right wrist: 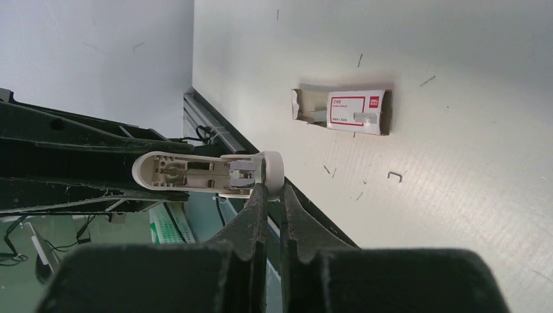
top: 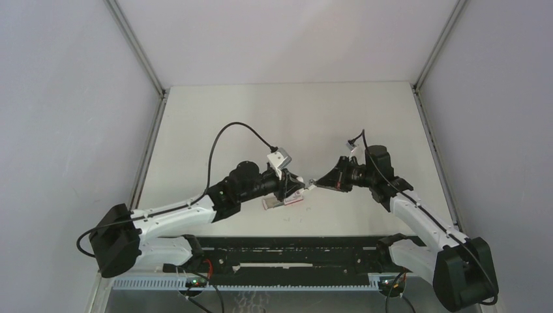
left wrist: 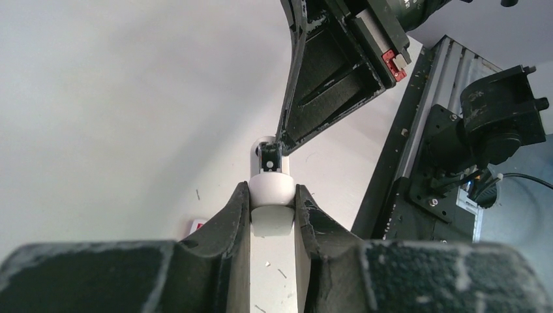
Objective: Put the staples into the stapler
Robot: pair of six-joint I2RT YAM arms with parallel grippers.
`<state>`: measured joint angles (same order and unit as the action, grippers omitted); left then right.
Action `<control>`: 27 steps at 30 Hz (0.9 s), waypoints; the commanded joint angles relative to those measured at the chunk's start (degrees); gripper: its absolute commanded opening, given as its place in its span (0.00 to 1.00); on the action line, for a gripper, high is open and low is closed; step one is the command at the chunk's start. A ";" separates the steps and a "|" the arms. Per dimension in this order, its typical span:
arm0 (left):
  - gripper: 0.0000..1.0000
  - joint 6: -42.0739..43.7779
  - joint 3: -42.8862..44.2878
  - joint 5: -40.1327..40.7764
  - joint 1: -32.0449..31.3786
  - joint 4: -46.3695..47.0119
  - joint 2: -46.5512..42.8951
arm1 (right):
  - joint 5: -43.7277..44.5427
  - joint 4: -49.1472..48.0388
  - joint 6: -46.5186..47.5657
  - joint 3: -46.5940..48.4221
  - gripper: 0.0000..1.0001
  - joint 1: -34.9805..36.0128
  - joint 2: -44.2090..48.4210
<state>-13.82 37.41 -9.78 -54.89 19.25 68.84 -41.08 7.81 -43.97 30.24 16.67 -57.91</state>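
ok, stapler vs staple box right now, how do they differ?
Pose: the stapler is held up off the table, clamped in the left gripper; the staple box lies flat on the table.
Contact: the right gripper, jaws closed, meets the stapler's rounded end; no gripper touches the staple box.
Look: the stapler is moulded white plastic; the staple box is flat card with red print, one end open.
Shared: both are mostly white.

Gap inside left gripper (left wrist: 272, 195): filled by stapler (left wrist: 270, 186). Directly ahead of it: right gripper (right wrist: 274, 189), tips at stapler's end; no pass there. Beneath both hands: staple box (right wrist: 345, 112) and loose staples (right wrist: 394, 175) on table (top: 293, 117). Outboard of and beyond each hand: open table.
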 commanded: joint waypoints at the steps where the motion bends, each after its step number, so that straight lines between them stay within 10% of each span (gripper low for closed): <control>1: 0.00 -0.24 -2.51 2.56 1.64 4.77 -5.66 | 4.41 -1.94 1.48 -0.94 0.00 -2.00 -2.79; 17: 0.00 0.16 -9.43 10.37 6.01 10.37 -11.39 | 1.40 -7.82 0.28 -2.54 0.09 -2.31 -7.42; 27: 0.00 3.26 -14.08 15.74 10.25 33.11 1.47 | 7.16 -8.56 3.19 -3.75 0.15 -2.51 -2.88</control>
<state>-13.34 24.69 3.16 -44.84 37.10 65.65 -36.80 2.44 -43.40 27.14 14.57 -64.14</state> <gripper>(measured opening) 0.267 0.134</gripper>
